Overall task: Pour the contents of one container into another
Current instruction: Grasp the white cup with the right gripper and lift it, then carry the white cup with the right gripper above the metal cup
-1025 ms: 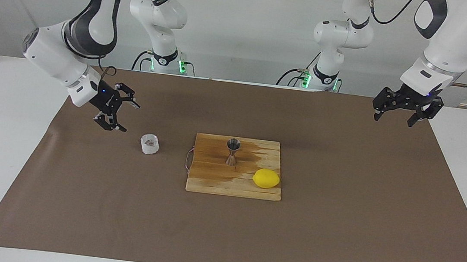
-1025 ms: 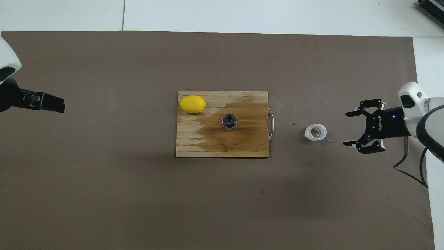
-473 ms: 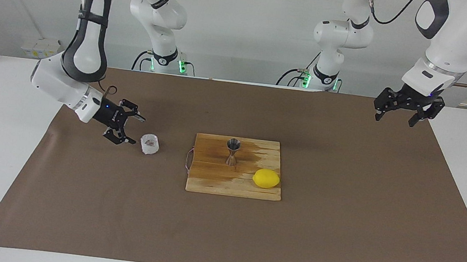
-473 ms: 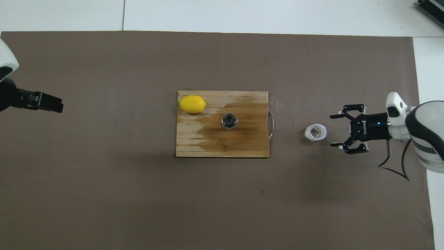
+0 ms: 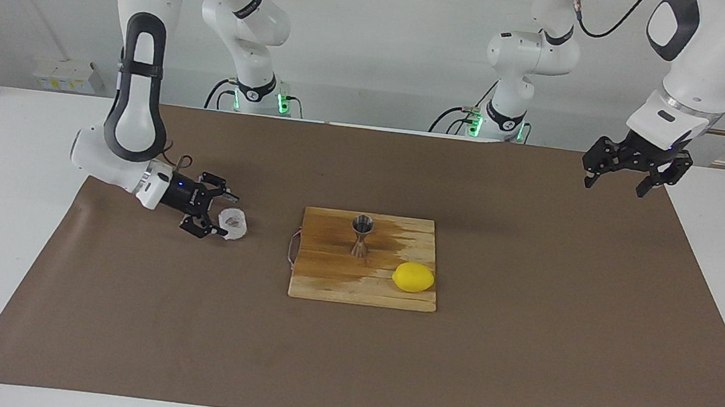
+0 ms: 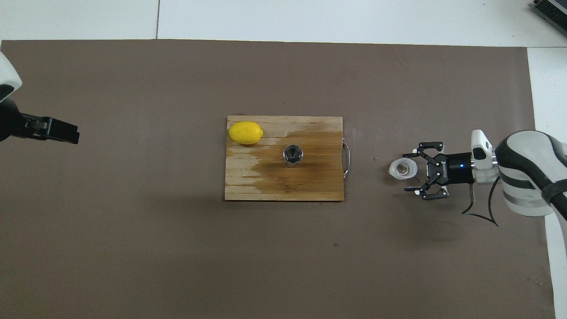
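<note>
Spread wide, right gripper [image 5: 224, 214] fingers [image 6: 413, 151] flanking the clear cup [image 5: 233, 224], no grip visible (low at left of centre in the facing view). Upright on the brown-covered worktop [image 5: 527, 302], beside the wooden board [image 5: 327, 281]. Mid-frame on that board, steel jigger [image 5: 360, 235] standing, lemon [image 5: 413, 277] near a corner. Upper right of frame, left gripper [image 5: 629, 184] waiting above the worktop, fingers apart, holding nothing.
</note>
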`<move>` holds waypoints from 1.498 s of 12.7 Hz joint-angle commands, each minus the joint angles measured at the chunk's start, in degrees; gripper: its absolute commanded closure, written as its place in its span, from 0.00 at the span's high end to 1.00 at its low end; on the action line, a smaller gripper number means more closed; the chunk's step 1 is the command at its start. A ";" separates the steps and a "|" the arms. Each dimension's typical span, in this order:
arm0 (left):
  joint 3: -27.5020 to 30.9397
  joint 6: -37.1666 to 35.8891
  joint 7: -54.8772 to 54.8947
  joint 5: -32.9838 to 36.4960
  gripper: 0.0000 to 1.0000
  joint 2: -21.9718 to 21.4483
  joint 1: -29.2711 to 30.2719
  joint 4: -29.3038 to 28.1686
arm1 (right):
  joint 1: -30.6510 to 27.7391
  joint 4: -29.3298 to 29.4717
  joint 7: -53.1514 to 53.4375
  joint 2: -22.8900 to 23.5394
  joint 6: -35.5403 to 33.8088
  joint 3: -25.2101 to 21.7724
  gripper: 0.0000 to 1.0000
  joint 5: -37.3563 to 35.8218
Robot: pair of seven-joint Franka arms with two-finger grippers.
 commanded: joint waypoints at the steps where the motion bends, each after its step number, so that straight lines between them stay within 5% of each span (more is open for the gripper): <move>1: 0.47 -0.43 -0.63 0.48 1.00 -1.18 -0.57 -1.09 | -0.57 0.25 -6.41 1.96 0.26 0.62 1.00 3.71; 3: 0.47 -0.43 -0.55 0.48 1.00 -1.18 -0.66 -1.09 | 0.04 0.42 -7.31 2.32 0.44 0.53 1.00 4.34; 4: 0.56 -0.43 -0.55 0.48 1.00 -1.18 -0.57 -1.09 | 0.13 0.51 -7.92 2.32 0.61 0.62 0.58 4.34; 5: 0.56 -0.52 -0.55 0.48 1.00 -1.18 -0.57 -1.09 | 0.04 0.69 -7.93 2.41 1.40 0.62 0.33 4.34; 6: 0.56 -0.43 -0.55 0.48 1.00 -1.18 -0.57 -1.09 | 0.13 0.86 -7.76 2.41 1.49 0.70 0.11 4.34; 7: 0.47 -0.43 -0.55 0.48 1.00 -1.18 -0.66 -1.09 | 0.22 1.04 -7.49 2.41 1.58 0.79 0.02 4.34; 12: 0.47 -0.43 -0.55 0.48 1.00 -1.18 -0.57 -1.09 | 5.65 5.70 7.50 0.92 1.58 1.32 0.01 3.28; 19: 0.47 -0.52 -0.55 0.48 1.00 -1.18 -0.57 -1.09 | 21.82 7.53 35.80 -8.31 10.45 1.32 0.01 -4.25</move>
